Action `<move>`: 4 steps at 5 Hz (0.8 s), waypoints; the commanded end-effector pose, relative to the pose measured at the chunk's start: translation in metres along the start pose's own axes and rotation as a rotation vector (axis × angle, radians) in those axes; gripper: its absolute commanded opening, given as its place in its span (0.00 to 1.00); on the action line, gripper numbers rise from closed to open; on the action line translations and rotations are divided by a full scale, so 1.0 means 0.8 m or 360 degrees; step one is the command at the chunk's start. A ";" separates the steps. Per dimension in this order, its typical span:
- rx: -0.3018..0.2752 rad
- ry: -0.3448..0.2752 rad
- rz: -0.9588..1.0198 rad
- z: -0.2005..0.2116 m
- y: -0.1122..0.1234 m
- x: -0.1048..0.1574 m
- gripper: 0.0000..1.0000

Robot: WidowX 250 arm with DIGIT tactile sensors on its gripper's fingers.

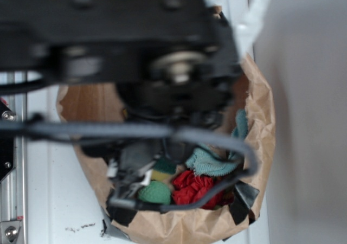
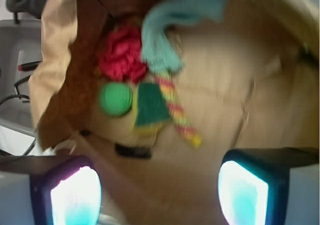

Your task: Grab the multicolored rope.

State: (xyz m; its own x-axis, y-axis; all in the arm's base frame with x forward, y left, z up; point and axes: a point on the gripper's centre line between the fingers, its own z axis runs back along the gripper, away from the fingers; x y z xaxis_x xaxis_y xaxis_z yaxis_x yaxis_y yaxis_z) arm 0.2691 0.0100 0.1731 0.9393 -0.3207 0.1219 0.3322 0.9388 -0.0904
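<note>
I am looking down into a brown paper bag [image 2: 235,80] through my wrist camera. My gripper [image 2: 159,191] is standing wide open. Its two fingers [image 2: 75,192] are glowing at the bottom of the picture, one on each side, and nothing is sitting between them.

The rope [image 2: 177,112] is lying on the floor of the bag, above the gap between my fingers and well apart from them. It is showing yellow, pink-red and light green stripes. Its top end is going under the teal cloth [image 2: 170,27], and its lower end is pointing down and to the right. A dark green sponge with a yellow edge [image 2: 150,107] is lying just beside the rope, touching it on the left. A round green ball [image 2: 116,99] is sitting just left of the sponge. A red ruffled ball [image 2: 121,55] is lying above the green ball, right against the teal cloth. The picture is a bit blurry.

From the outside camera, my black arm [image 1: 119,38] is covering most of the bag [image 1: 260,108]. Under it I am seeing the teal cloth [image 1: 209,162], the red ball [image 1: 195,187] and the green ball [image 1: 154,192]. I cannot see the rope from there.
</note>
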 end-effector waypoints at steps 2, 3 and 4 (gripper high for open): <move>-0.0130 -0.0202 -0.0219 0.024 0.001 0.016 1.00; -0.0130 -0.0202 -0.0219 0.024 0.001 0.016 1.00; -0.0178 -0.0226 -0.0272 0.006 0.016 0.011 1.00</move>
State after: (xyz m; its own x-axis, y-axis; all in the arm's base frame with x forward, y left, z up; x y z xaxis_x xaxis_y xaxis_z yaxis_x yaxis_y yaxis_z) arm 0.2820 0.0207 0.1655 0.8555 -0.4495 0.2571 0.5015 0.8427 -0.1957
